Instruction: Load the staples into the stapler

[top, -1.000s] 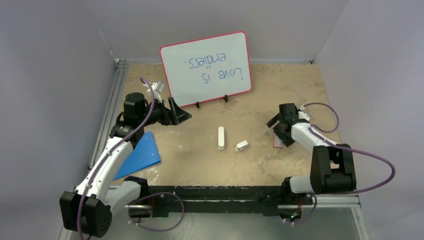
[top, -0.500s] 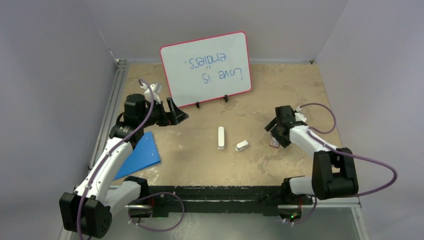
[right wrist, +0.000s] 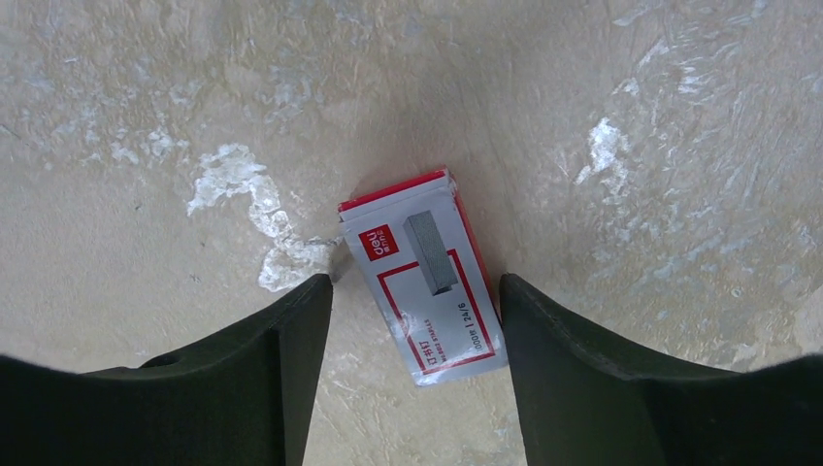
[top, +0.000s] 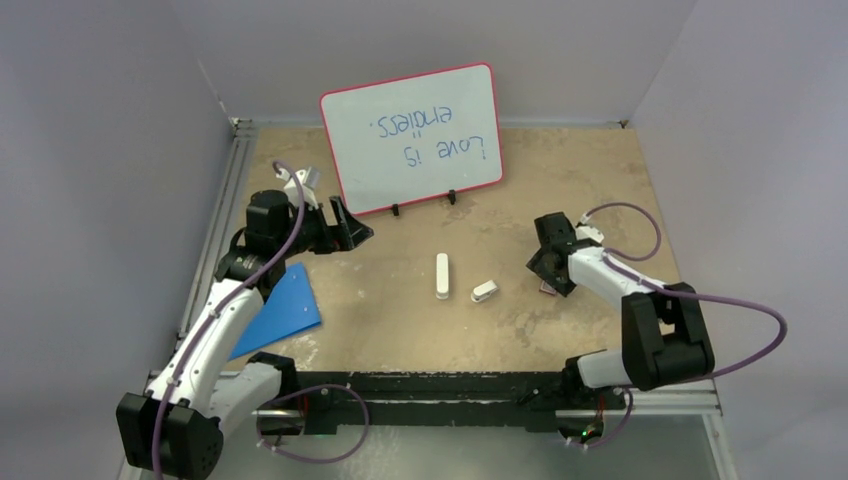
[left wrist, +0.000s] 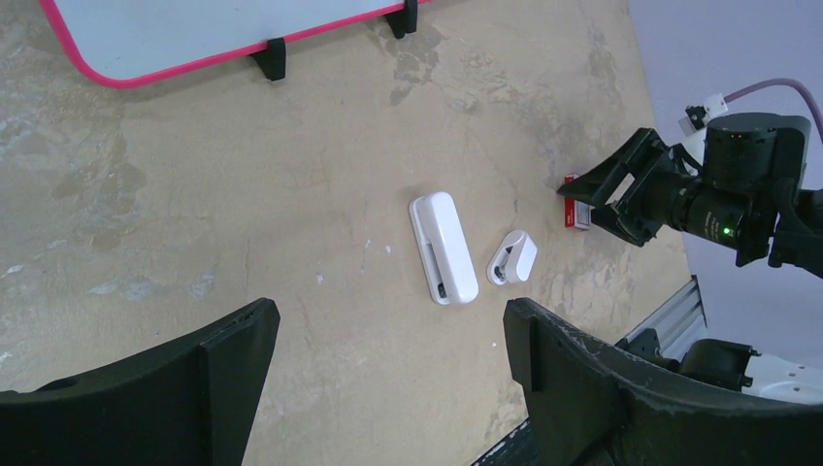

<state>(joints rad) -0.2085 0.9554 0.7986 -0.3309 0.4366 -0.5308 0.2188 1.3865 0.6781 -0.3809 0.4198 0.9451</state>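
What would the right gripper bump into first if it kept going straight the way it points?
The red staple box, most likely. The right gripper points down at the table with the box lying flat between its open fingers; the fingertips might touch the table beside it just as soon.

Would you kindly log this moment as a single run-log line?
step: pick up staples | right gripper: open, straddling staple box, not clamped | left gripper: open, empty, hovering | stapler: lying untouched
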